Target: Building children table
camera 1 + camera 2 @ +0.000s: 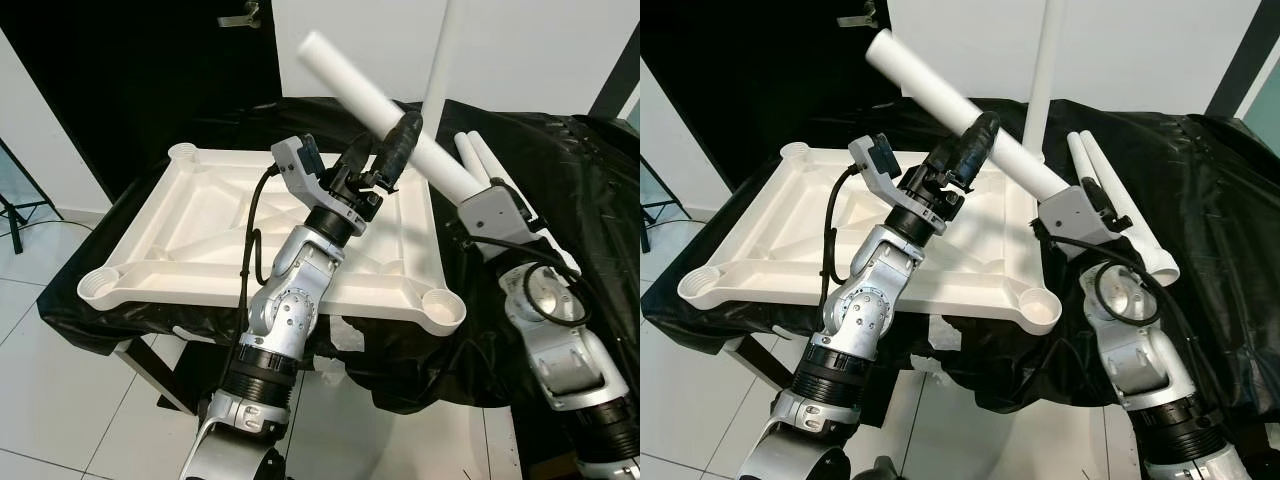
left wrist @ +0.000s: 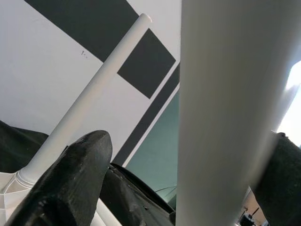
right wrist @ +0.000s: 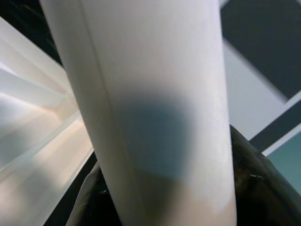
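While the right gripper (image 1: pixel 1078 205) alone clamps one white leg (image 1: pixel 385 110) slanting toward 10 o'clock above the tabletop (image 1: pixel 190 235), the left wrist view reveals a seated upright leg (image 2: pixel 89 94).

Both silver arms have rounded metal joints and ribbed black collars, with black cables looping along them to pale grey wrist housings and long black fingers (image 1: pixel 400 140).
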`<state>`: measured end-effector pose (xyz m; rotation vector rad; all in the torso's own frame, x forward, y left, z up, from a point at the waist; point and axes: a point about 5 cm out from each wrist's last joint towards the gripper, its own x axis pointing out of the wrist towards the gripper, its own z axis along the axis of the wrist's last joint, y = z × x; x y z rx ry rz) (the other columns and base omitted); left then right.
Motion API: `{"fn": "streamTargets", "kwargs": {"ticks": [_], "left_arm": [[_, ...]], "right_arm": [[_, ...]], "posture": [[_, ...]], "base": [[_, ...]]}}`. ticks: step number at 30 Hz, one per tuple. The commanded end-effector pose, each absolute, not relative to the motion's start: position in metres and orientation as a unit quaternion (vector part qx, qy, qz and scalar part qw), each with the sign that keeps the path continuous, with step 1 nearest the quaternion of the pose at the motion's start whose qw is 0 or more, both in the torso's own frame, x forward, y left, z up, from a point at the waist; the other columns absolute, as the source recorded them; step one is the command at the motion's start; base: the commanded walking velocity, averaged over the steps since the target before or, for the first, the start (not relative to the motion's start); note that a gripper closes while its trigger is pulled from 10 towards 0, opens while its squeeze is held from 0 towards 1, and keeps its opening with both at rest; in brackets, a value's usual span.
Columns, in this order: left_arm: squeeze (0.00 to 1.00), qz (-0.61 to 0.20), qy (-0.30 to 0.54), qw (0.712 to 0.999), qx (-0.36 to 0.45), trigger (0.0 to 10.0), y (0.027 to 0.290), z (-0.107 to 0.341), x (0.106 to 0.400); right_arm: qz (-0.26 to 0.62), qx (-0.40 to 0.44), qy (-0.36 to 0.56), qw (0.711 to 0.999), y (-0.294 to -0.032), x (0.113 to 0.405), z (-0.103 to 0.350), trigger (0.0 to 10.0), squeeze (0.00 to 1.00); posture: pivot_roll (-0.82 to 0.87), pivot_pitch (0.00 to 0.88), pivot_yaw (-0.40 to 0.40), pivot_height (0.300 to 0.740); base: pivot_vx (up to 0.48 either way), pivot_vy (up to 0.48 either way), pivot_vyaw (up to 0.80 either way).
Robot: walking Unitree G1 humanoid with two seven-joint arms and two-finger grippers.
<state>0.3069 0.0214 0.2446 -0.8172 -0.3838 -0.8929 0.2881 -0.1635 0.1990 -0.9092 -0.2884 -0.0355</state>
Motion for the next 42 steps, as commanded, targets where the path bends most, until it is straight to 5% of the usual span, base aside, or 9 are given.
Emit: {"fn": "streamTargets", "kwargs": {"ticks": [1, 7, 11, 21, 23, 26, 27, 38, 42], "left_arm": [[0.0, -0.472, -0.205, 0.771, -0.375, 10.0, 0.012, 0.255, 0.301], [0.0, -0.469, -0.204, 0.772, -0.376, 9.6, 0.013, 0.254, 0.301], [0.0, -0.474, -0.211, 0.765, -0.382, 0.0, 0.015, 0.254, 0.299], [0.0, -0.484, -0.215, 0.756, -0.385, 0.0, 0.015, 0.255, 0.297], [0.0, -0.484, -0.216, 0.755, -0.385, 0.0, 0.014, 0.254, 0.297], [0.0, -0.484, -0.216, 0.756, -0.385, 0.0, 0.014, 0.254, 0.297], [0.0, -0.484, -0.216, 0.756, -0.385, 0.0, 0.014, 0.254, 0.298], [0.0, -0.478, -0.217, 0.758, -0.386, 0.0, 0.014, 0.253, 0.299], [0.0, -0.476, -0.217, 0.759, -0.388, 0.0, 0.013, 0.253, 0.3]], "right_arm": [[-0.022, -0.459, -0.157, 0.874, -0.162, 0.286, 0.198, 0.0, 0.0], [-0.027, -0.481, -0.173, 0.859, -0.156, 0.284, 0.183, 0.0, 0.0], [-0.029, -0.48, -0.178, 0.859, -0.154, 0.283, 0.183, 0.0, 0.0], [-0.027, -0.461, -0.172, 0.87, -0.153, 0.285, 0.184, 10.0, 0.0], [-0.007, -0.427, -0.162, 0.89, -0.151, 0.286, 0.187, 10.0, 1.0], [0.021, -0.413, -0.139, 0.9, -0.148, 0.287, 0.187, 10.0, 1.0], [0.088, -0.378, -0.077, 0.918, -0.143, 0.289, 0.189, 10.0, 0.0], [0.19, -0.359, 0.035, 0.913, -0.161, 0.284, 0.2, 10.0, 0.0], [0.194, -0.358, 0.051, 0.912, -0.167, 0.284, 0.193, 0.7, 0.0]], "posture": [[0.13, 0.0, 0.022, 0.74], [0.13, 0.0, 0.023, 0.74], [0.13, 0.0, 0.025, 0.74], [0.12, 0.0, 0.024, 0.74], [0.12, 0.0, 0.024, 0.74], [0.12, 0.0, 0.023, 0.74], [0.12, 0.0, 0.021, 0.74], [0.11, 0.0, 0.009, 0.74], [0.11, 0.0, 0.006, 0.74]], "base": [[0.0, 0.0, 0.0], [0.0, 0.0, 0.0], [0.0, 0.0, 0.0], [0.0, 0.0, 0.0], [0.0, 0.0, 0.0], [0.0, 0.0, 0.0], [0.0, 0.0, 0.0], [0.0, 0.0, 0.0], [0.0, 0.0, 0.0]]}}
